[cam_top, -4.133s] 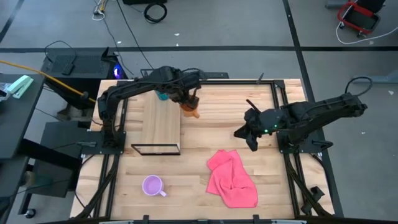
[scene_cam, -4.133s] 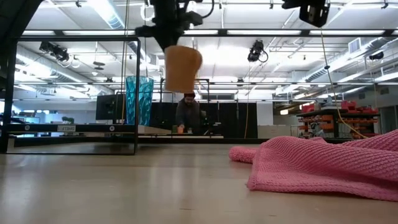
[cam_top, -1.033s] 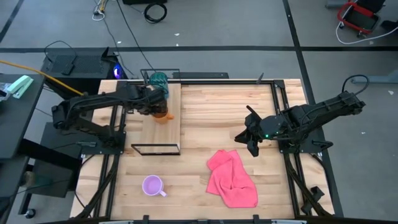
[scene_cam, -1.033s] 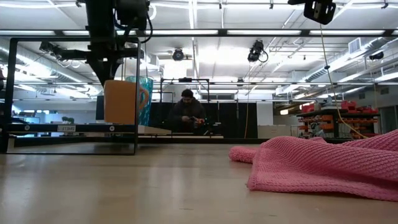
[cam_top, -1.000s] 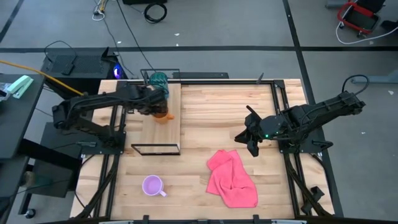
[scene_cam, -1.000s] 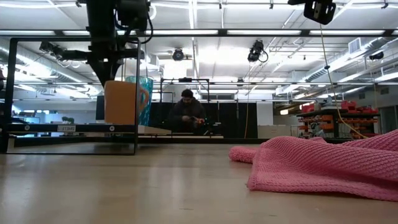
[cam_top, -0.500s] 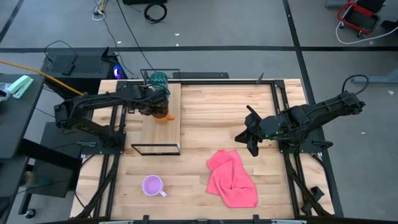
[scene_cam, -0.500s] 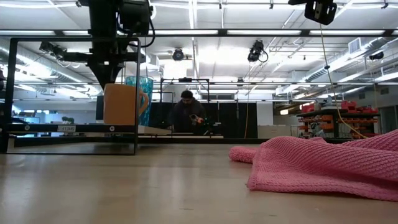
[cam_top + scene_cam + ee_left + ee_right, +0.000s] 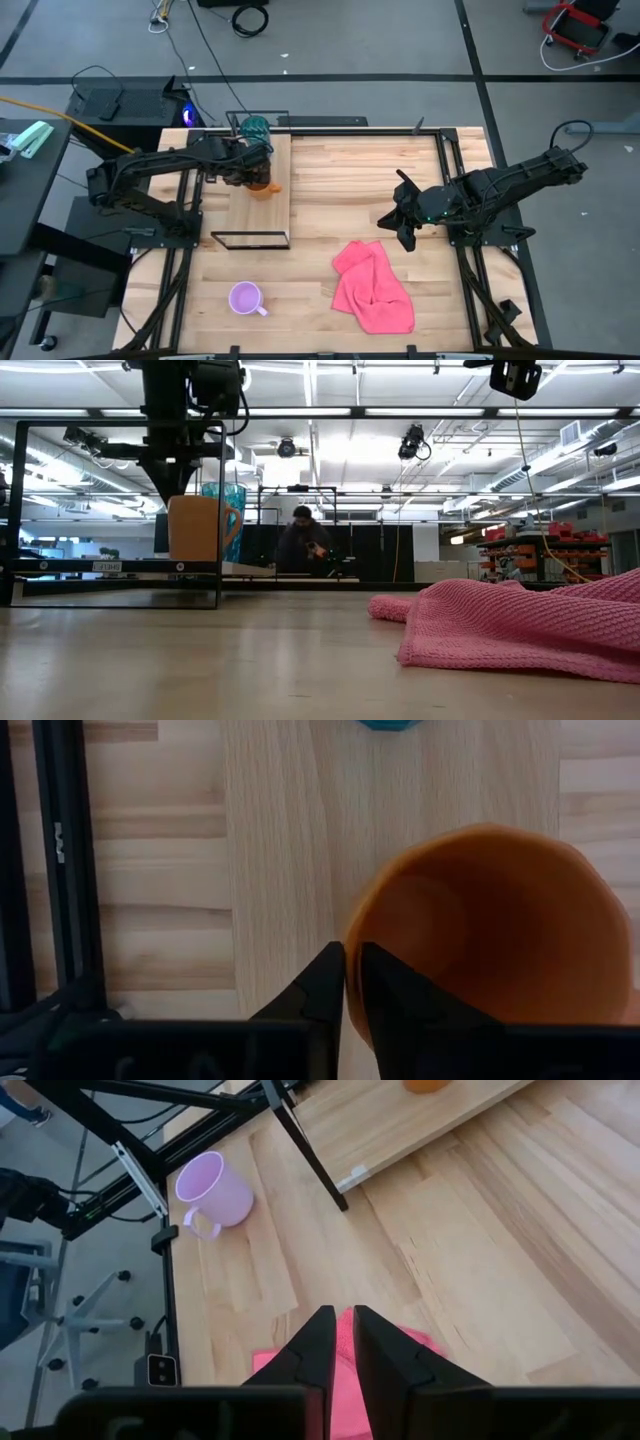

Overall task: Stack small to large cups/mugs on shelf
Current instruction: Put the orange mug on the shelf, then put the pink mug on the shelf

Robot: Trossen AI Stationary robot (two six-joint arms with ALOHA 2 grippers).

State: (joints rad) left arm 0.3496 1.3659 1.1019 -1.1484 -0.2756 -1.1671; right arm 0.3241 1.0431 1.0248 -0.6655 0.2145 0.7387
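Observation:
The orange mug stands upright on the light-wood shelf, just nearer than the teal tumbler, which stands at the shelf's far end. My left gripper points down over the mug's left side and is shut on its rim. The lilac mug stands on the tabletop near the front edge, its handle toward the right. Over the table's right half my right gripper hangs in the air, shut and holding nothing. My left gripper has the orange mug's rim between its two fingers, one finger inside the mug and one outside. The fingers come from above, pointing steeply down, on the side away from the handle. The mug stands upright with its base on the shelf.
A crumpled pink cloth lies on the tabletop at the front right, below my right gripper. The shelf's thin black frame rises at its near end. Bare tabletop lies between the shelf and the right arm. A person sits in the room beyond the table.
About four seconds ago my left gripper held the orange mug in the air to the right of the shelf. It has since carried it left and down onto the shelf beside the tumbler. Over the last second nothing has visibly moved.

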